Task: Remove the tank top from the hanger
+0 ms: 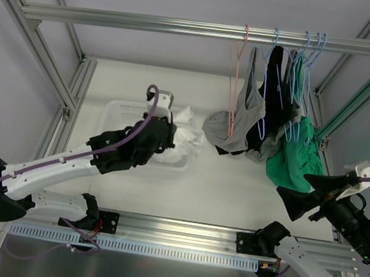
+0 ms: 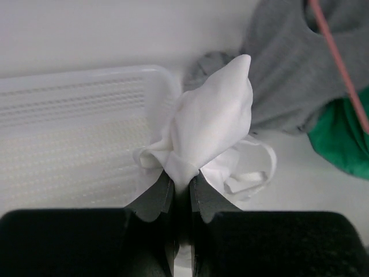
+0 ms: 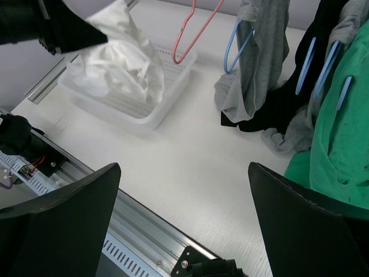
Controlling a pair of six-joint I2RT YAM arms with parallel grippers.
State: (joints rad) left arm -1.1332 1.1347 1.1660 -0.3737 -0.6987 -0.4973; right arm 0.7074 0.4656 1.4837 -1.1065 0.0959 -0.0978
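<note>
White tank top [image 2: 214,115] pinched in left claw [image 2: 180,180] over white basket [image 2: 86,77], right claw [image 3: 182,172] spread wide

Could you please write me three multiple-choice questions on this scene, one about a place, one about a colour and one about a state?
1. Where is the white tank top that the left gripper holds?
A. On the rail
B. At the white basket
C. On the green garment

2. What colour is the bare hanger at the left end of the row?
A. Pink
B. Blue
C. Black

3. How is the right gripper?
A. Shut on a hanger
B. Shut on green cloth
C. Open and empty

Answers:
1 B: the right wrist view shows the cloth hanging down into the basket.
2 A: its thin pink wire carries no garment.
3 C: its two fingers stand wide apart with only bare table between them.
</note>
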